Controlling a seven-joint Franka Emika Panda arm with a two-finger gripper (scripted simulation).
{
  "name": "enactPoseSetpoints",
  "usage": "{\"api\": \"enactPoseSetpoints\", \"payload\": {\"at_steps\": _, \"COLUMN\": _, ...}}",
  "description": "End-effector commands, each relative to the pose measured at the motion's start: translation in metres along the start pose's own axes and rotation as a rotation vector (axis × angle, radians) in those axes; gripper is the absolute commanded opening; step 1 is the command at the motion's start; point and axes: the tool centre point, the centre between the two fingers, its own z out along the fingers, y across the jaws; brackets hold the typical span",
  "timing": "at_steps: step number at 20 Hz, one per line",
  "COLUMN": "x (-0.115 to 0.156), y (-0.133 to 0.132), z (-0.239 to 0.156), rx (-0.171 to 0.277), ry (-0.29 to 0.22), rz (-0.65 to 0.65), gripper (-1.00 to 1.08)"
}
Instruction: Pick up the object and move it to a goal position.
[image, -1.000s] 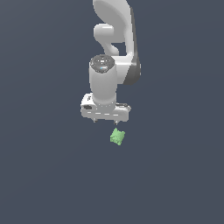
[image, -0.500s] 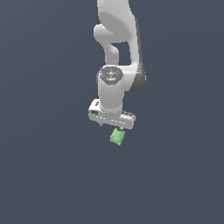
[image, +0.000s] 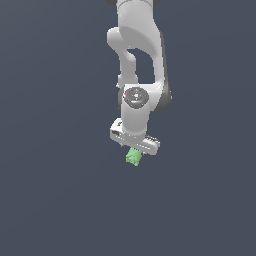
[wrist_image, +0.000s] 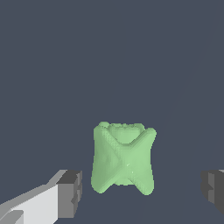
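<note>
The object (image: 133, 157) is a small light-green lumpy block lying on the dark grey floor. In the exterior view it shows just under the white gripper (image: 134, 150), which hangs right above it and hides its upper part. In the wrist view the object (wrist_image: 124, 159) sits between the two dark fingertips (wrist_image: 70, 194), with a clear gap on each side. The gripper (wrist_image: 141, 192) is open and touches nothing.
The white arm (image: 137, 55) reaches down from above in the exterior view. Around the block there is only the flat dark grey floor (image: 55, 190).
The gripper has moved toward the exterior view's right and lower, from beside the block to directly over it. The block has not moved.
</note>
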Motion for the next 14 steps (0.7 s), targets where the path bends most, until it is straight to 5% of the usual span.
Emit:
{"api": "enactPoseSetpoints", "payload": {"at_steps": 1, "x": -0.001, "y": -0.003, "z": 0.004, "rx": 0.0, "ry": -0.001, "rz": 0.024, "gripper": 1.0}}
{"api": "enactPoseSetpoints", "payload": {"at_steps": 14, "x": -0.002, "y": -0.006, "z": 0.022, "rx": 0.0, "ry": -0.002, "rz": 0.041, "gripper": 1.0}}
